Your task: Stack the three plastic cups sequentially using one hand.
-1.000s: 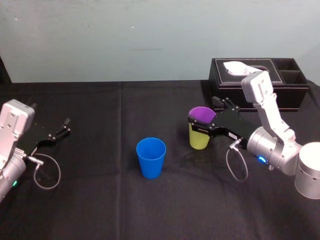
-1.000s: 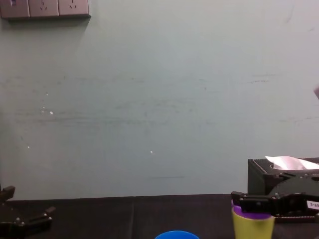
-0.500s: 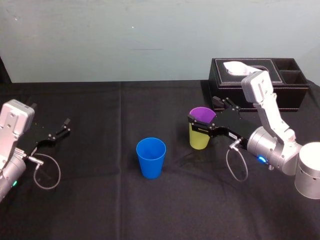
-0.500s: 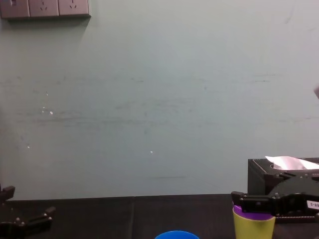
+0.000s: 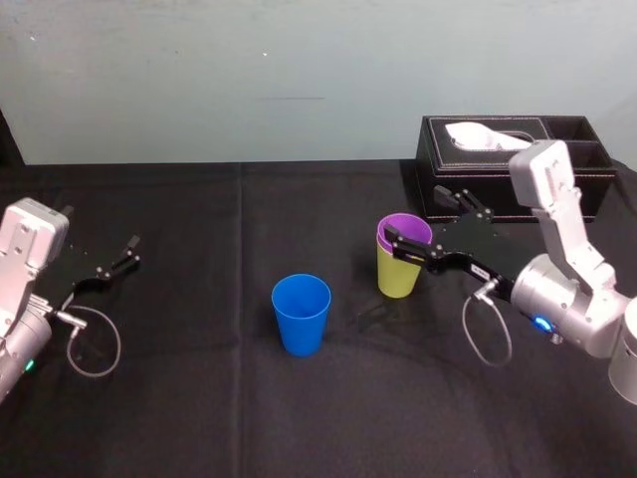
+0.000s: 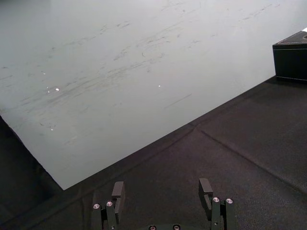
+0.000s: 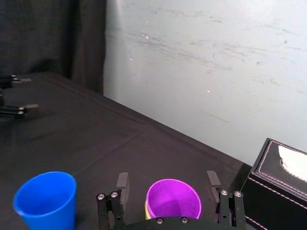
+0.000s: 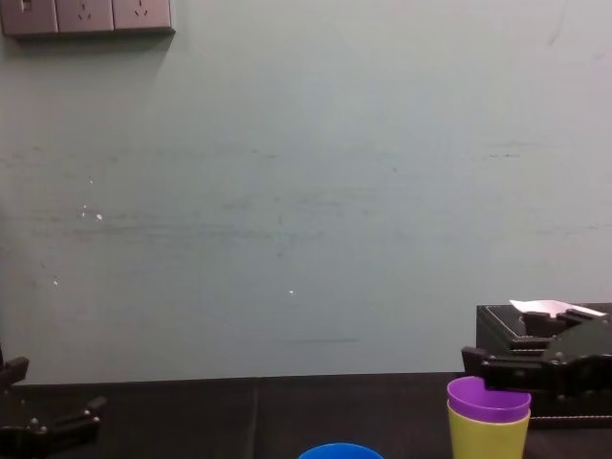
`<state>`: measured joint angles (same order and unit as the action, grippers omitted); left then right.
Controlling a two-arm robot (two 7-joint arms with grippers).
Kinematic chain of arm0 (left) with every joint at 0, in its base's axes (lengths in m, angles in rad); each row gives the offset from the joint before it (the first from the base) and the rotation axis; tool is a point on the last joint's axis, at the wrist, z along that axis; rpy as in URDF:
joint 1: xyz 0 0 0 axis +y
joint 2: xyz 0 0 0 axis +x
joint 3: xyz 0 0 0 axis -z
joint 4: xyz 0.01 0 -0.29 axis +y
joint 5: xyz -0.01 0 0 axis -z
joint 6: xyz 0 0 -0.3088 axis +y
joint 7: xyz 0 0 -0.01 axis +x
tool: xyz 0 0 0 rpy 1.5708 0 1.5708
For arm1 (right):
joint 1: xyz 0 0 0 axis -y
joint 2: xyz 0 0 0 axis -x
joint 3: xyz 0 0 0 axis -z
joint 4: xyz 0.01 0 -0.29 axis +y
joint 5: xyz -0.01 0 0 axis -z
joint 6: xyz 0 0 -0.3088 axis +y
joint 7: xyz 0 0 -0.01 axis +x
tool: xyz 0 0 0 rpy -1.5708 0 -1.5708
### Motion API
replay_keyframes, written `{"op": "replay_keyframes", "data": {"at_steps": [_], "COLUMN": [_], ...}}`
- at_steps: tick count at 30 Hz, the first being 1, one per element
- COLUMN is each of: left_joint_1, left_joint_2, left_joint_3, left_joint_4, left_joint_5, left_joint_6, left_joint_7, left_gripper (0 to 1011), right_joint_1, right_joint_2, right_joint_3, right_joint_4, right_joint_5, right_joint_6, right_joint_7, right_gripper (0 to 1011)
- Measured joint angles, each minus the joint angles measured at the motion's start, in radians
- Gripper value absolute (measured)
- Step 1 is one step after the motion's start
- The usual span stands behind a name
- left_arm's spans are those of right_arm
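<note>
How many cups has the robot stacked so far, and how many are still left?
Done: the purple cup sits inside the yellow-green cup. In hand: nothing; the right gripper is open, its fingers on either side of the purple cup's rim. Left: the blue cup stands alone on the black table and must join the stack. The left gripper rests open at the table's left side.

The purple cup (image 5: 405, 227) sits sunk in the yellow-green cup (image 5: 397, 275), its body hidden (just the rim band shows). In the chest view the lower edge cuts off the blue cup (image 8: 339, 451) below its rim, and the yellow-green cup's base too.
</note>
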<state>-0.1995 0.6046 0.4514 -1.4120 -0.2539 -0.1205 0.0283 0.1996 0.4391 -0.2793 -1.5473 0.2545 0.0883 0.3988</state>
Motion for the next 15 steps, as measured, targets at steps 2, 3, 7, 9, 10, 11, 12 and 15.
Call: {"op": "replay_keyframes", "data": {"at_steps": [2, 3, 7, 9, 10, 11, 12, 15], "left_joint_1": [0.000, 0.000, 0.000, 0.000, 0.000, 0.000, 0.000, 0.000], "left_joint_2": [0.000, 0.000, 0.000, 0.000, 0.000, 0.000, 0.000, 0.000], "left_joint_3": [0.000, 0.000, 0.000, 0.000, 0.000, 0.000, 0.000, 0.000], "left_joint_4": [0.000, 0.000, 0.000, 0.000, 0.000, 0.000, 0.000, 0.000], "left_joint_5": [0.000, 0.000, 0.000, 0.000, 0.000, 0.000, 0.000, 0.000], "left_joint_6": [0.000, 0.000, 0.000, 0.000, 0.000, 0.000, 0.000, 0.000], "left_joint_7": [0.000, 0.000, 0.000, 0.000, 0.000, 0.000, 0.000, 0.000], "left_gripper": [1010, 1010, 1010, 1010, 1010, 1010, 1010, 1010], "right_joint_1": [-0.015, -0.033, -0.075, -0.089, -0.105, -0.112, -0.126, -0.142], "right_joint_2": [0.010, 0.021, 0.047, 0.056, 0.064, 0.068, 0.074, 0.081], "right_joint_3": [0.004, 0.007, 0.012, 0.011, 0.010, 0.009, 0.005, -0.002], "right_joint_4": [-0.016, -0.034, -0.070, -0.082, -0.092, -0.096, -0.103, -0.109], "right_joint_5": [0.007, 0.015, 0.036, 0.043, 0.051, 0.054, 0.061, 0.071], "right_joint_6": [-0.005, -0.011, -0.027, -0.033, -0.039, -0.042, -0.050, -0.060], "right_joint_7": [0.006, 0.014, 0.036, 0.044, 0.051, 0.054, 0.061, 0.070], "right_gripper": [1004, 1004, 1004, 1004, 1004, 1004, 1004, 1004]}}
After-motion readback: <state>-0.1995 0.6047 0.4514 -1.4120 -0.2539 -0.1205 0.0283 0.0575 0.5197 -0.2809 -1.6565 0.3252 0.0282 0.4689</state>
